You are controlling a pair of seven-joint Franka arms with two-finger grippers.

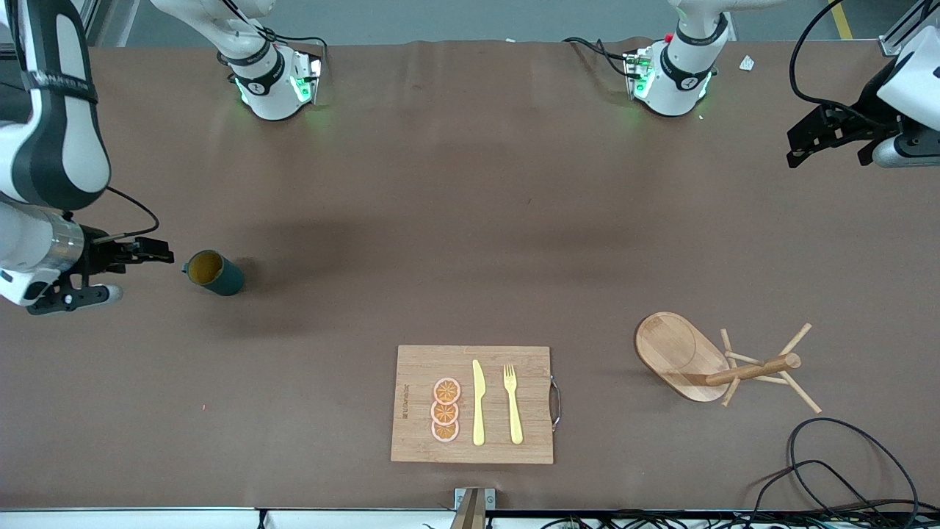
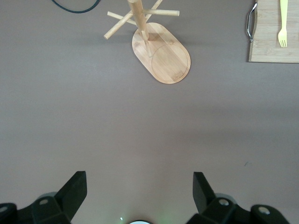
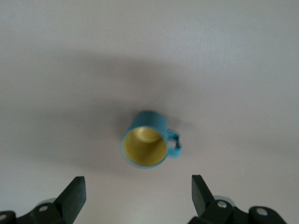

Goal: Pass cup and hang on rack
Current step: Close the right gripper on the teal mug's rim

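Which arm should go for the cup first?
The right arm. The right gripper hangs open beside the cup at its end of the table. The left gripper waits open toward the rack, which suits receiving the handover.

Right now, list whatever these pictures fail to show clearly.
- Cup handle: front view, visible but small.
- Rack post top: left wrist view, cut off by the picture edge.
- Cutting board: left wrist view, mostly cut off by the edge.
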